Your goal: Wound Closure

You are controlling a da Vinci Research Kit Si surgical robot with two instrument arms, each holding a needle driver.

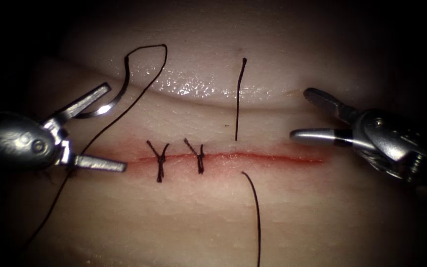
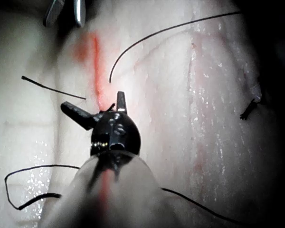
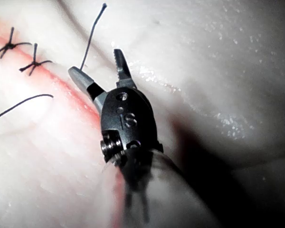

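Both tools wide open, holding nothing — left tool at the cut's left end, needle lying loose on the tissue against its upper jaw, thread trailing past — right tool off the cut's right end.

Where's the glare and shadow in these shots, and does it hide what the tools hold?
Endoscope view: glare streaks the tissue above the cut, the edges fall dark; the left gripper and right gripper are open and empty; the needle glints, lying loose on the tissue near the cut's left end. Right wrist view: shadow falls beside the right gripper.
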